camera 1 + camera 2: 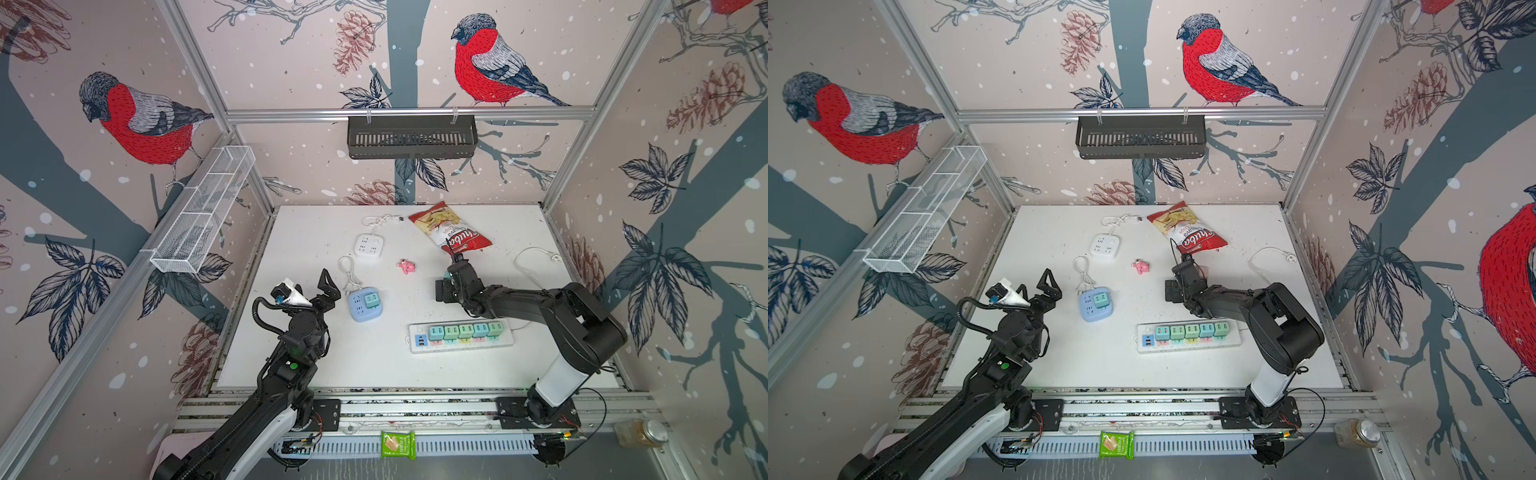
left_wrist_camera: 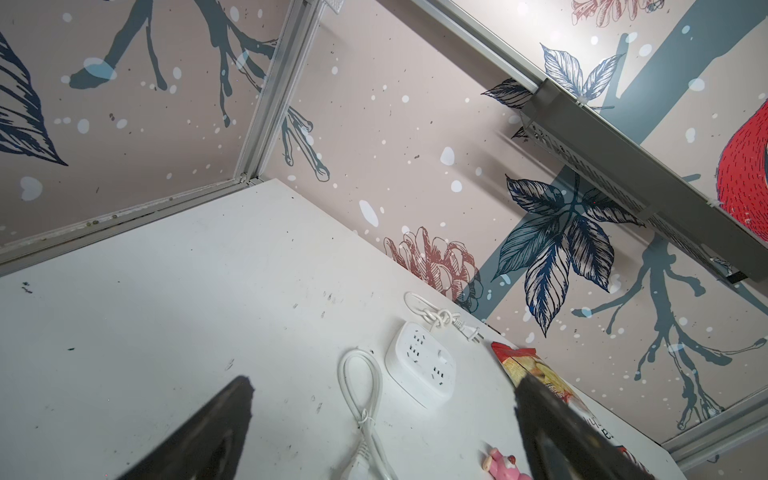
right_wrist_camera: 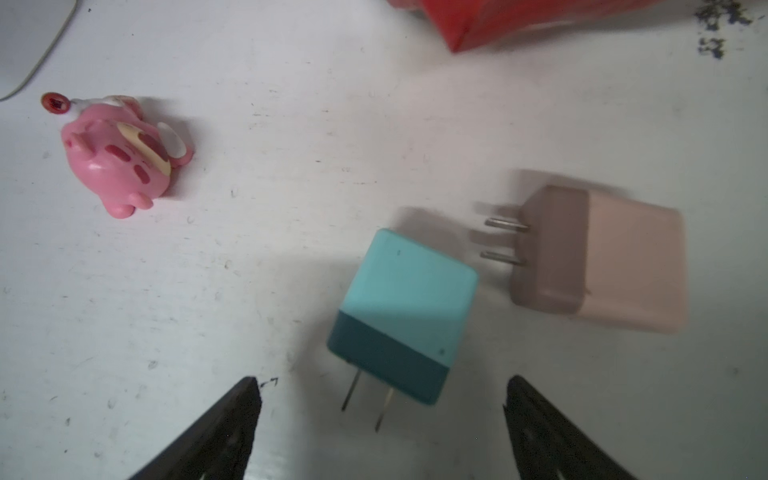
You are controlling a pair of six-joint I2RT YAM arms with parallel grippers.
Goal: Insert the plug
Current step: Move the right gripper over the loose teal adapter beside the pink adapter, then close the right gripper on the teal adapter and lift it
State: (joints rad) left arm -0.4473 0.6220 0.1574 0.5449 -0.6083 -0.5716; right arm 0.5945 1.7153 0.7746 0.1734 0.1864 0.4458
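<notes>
Two loose plugs lie on the counter [image 1: 311,353] under the right arm, about 1 o'clock from centre: one teal plug [image 3: 403,316], and one pink plug [image 3: 598,257] just beside it, not touching. Right jaws are spread with the teal plug ahead between the tips, untouched. Left jaws are spread and hold nothing, at 9 o'clock. Five plugs sit in the long strip [image 1: 465,348] at 5 o'clock. One sits in the blue cube socket [image 1: 356,309]. One white socket [image 1: 369,244] lies at 11 o'clock.
</notes>
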